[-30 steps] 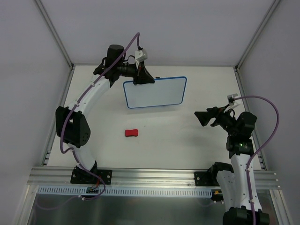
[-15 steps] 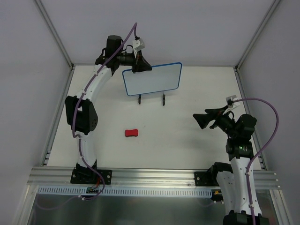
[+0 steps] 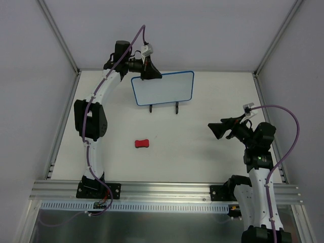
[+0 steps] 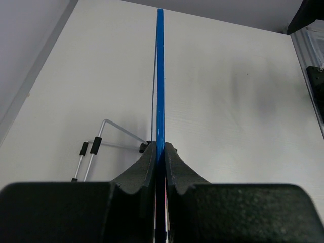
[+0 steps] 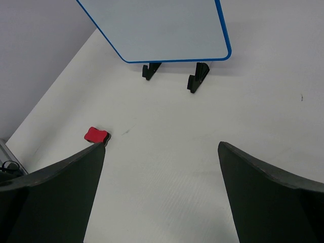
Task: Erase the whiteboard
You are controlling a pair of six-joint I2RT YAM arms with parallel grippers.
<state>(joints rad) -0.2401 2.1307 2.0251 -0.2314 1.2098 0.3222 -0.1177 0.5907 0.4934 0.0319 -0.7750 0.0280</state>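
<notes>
The whiteboard (image 3: 164,88), white with a thin blue frame, stands upright at the back of the table on a grey wire stand (image 3: 176,108). Its face looks blank in the right wrist view (image 5: 157,28). My left gripper (image 3: 152,75) is shut on the board's top edge, near its middle; in the left wrist view the blue edge (image 4: 160,76) runs straight out from between the closed jaws of the gripper (image 4: 160,152). The red eraser (image 3: 142,144) lies on the table in front of the board. My right gripper (image 3: 215,130) is open and empty, right of the eraser, facing the board.
The stand's wire legs show left of the board edge in the left wrist view (image 4: 109,134), and its two black feet show under the board in the right wrist view (image 5: 197,78). The eraser shows there too (image 5: 95,135). Grey walls enclose the table.
My left gripper has moved the board back and down, from a tilted pose to upright, uncovering the stand's feet. The right arm has barely moved.
</notes>
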